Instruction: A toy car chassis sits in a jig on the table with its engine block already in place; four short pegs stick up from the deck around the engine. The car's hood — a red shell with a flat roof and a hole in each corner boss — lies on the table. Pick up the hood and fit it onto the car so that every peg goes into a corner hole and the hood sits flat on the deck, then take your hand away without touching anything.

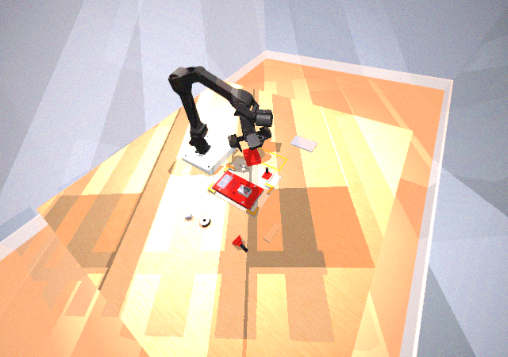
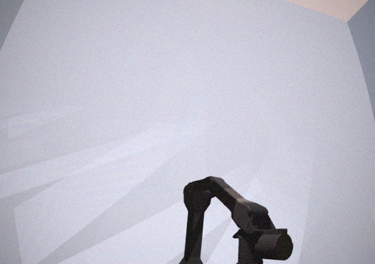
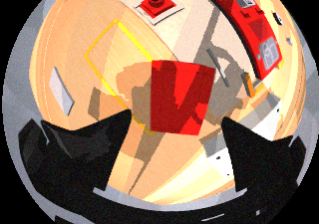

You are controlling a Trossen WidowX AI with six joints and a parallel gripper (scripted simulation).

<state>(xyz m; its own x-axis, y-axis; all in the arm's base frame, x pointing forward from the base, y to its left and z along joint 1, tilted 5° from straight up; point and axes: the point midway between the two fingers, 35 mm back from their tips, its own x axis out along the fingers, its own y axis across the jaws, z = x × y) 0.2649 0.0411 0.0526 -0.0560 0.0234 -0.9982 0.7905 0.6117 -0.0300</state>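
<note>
The hood (image 3: 181, 97) lay flat on the table (image 1: 352, 230) near the robot's base, just beyond the car (image 1: 237, 189). To grasp it well, the arm needed to descend squarely, fingers straddling opposite sides. The gripper (image 3: 174, 144) hung above it, spread wide, holding and touching nothing.

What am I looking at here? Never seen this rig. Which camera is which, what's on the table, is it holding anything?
One black arm with a two-finger gripper. The top view looks down on the whole table; the exterior view catches only the arm against a wall; the wrist view looks down between the fingers. On the table: a red hood right below the gripper, and the car chassis in its jig nearby, plus small stray parts. The gripper is wide open and holds nothing.
</note>
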